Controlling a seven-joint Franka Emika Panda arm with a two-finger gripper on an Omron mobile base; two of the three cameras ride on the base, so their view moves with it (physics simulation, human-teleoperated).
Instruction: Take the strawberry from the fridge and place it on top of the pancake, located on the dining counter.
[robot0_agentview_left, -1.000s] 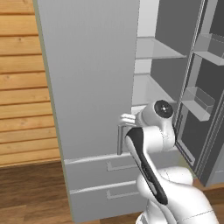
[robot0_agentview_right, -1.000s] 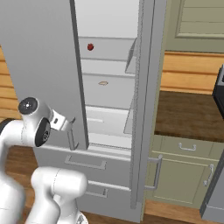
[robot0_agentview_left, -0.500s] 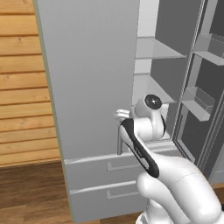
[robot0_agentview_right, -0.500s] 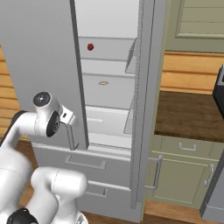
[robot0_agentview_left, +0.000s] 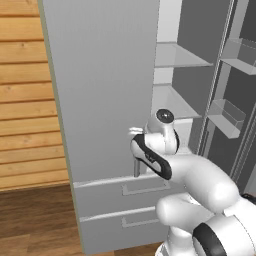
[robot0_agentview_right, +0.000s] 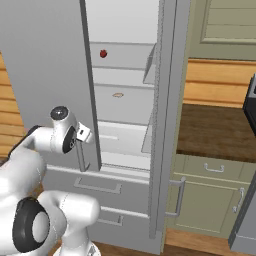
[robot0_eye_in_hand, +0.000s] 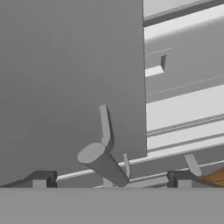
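The fridge (robot0_agentview_right: 45, 60) stands with only the right door swung open. The strawberry (robot0_agentview_right: 103, 53), tiny and dark red, rests on an upper shelf inside. My gripper (robot0_agentview_right: 86, 135) is open at the left door's vertical bar handle (robot0_agentview_right: 80, 161), well below the berry. In the hand view the handle's (robot0_eye_in_hand: 103, 162) round end sits between the spread fingertips (robot0_eye_in_hand: 41, 177), and nothing is held. From the left, the gripper (robot0_agentview_left: 134, 131) hangs just above the handle (robot0_agentview_left: 136, 167) on the door face (robot0_agentview_left: 100, 85). The pancake and the dining counter are out of view.
A small flat tan item (robot0_agentview_right: 118, 94) lies on the shelf below the berry. The right door (robot0_agentview_right: 167, 125) stands edge-on, with bins (robot0_agentview_left: 225, 117) inside it. Two drawers (robot0_agentview_left: 125, 200) sit under the doors. Green-grey cabinets (robot0_agentview_right: 210, 200) with a dark worktop (robot0_agentview_right: 215, 132) stand on the right.
My hand has moved forward toward the left door and its handle, with the arm stretching after it. The jaws stayed open and the doors have not moved.
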